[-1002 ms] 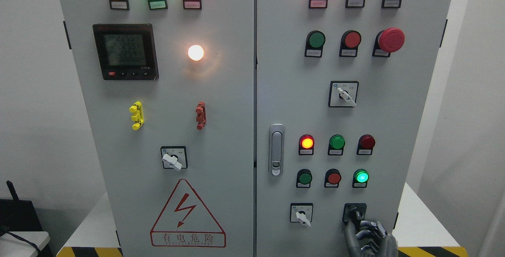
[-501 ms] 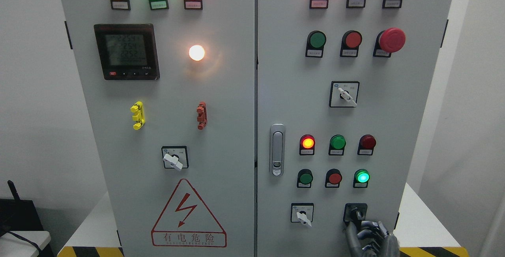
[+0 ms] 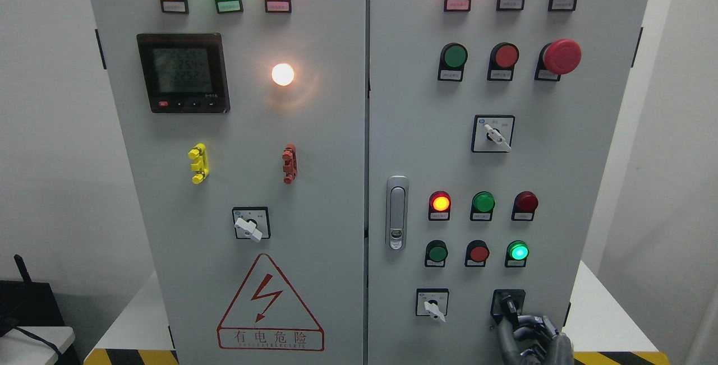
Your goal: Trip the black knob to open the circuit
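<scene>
Control cabinet point(image 3: 314, 129) seen head-on. The black knob point(image 3: 509, 304) sits at the lower right corner of the right-hand door, beside a white selector switch point(image 3: 432, 307). The right robot hand point(image 3: 533, 338) rises from the bottom edge, fingers curled about the knob's lever; grasp judged engaged. Next move: rotate the wrist to trip it.
</scene>
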